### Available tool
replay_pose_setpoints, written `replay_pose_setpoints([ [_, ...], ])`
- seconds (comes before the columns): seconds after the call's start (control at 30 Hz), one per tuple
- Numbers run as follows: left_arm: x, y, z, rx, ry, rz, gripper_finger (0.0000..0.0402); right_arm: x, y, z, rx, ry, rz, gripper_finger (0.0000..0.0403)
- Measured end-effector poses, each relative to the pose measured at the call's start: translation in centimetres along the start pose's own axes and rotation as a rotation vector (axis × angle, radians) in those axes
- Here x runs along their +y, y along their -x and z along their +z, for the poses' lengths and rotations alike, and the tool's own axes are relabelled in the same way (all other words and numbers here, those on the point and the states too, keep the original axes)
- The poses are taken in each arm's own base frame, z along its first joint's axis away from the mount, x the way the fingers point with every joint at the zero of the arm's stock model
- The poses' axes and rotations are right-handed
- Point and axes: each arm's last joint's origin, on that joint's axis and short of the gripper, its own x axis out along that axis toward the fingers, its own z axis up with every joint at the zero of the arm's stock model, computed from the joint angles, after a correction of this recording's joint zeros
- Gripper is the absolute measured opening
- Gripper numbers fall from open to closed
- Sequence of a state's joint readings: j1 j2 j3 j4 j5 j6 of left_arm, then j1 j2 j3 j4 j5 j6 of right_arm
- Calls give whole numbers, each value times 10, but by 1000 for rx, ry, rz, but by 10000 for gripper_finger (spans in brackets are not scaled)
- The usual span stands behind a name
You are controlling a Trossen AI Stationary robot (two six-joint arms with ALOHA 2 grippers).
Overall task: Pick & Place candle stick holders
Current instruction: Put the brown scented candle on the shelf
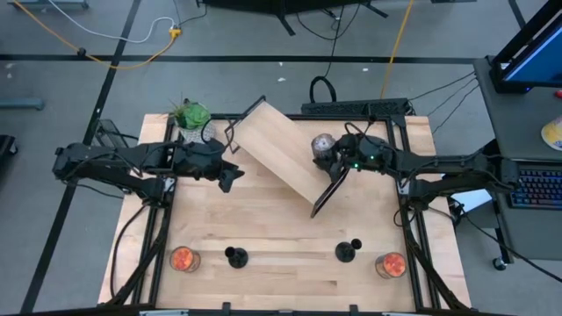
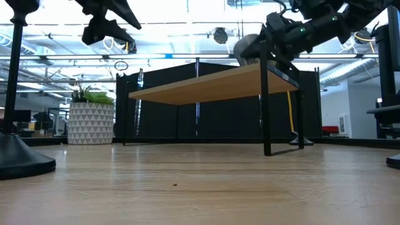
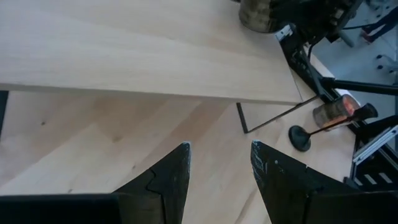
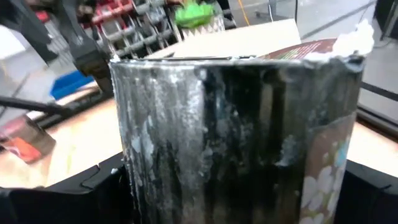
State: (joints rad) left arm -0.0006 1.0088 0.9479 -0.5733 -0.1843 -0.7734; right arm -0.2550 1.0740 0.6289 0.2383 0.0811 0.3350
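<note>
1. At the far right of the surface (image 1: 281,263), my right jaws (image 1: 327,158) are clamped around a silvery, wax-streaked jar candle (image 4: 236,137) that sits on the right end of a small wooden shelf (image 1: 277,145) with thin black wire legs.
2. The shelf runs slantwise across the far middle of the surface, one wire leg toward the far edge, the other toward the centre.
3. My left jaws (image 1: 230,174) hang in the air, parted and holding nothing, just off the shelf's left side.
4. A potted green plant (image 1: 190,118) stands at the far left corner.
5. Near the front edge, two candle stick holders stand upright and well apart: one left of centre (image 1: 235,256), one right of centre (image 1: 348,251).
6. An orange-filled glass jar (image 1: 183,259) sits just outside the left holder, and another (image 1: 391,264) just outside the right holder.
</note>
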Motion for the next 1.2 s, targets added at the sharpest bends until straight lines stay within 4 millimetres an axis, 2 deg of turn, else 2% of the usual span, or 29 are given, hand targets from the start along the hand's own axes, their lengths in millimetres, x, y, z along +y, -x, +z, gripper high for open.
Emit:
replay_pose_setpoints([
  [1.2, 0, 0, 0, 4, 3, -1, 177, -1, 0, -3, 37, -43, -7, 370],
])
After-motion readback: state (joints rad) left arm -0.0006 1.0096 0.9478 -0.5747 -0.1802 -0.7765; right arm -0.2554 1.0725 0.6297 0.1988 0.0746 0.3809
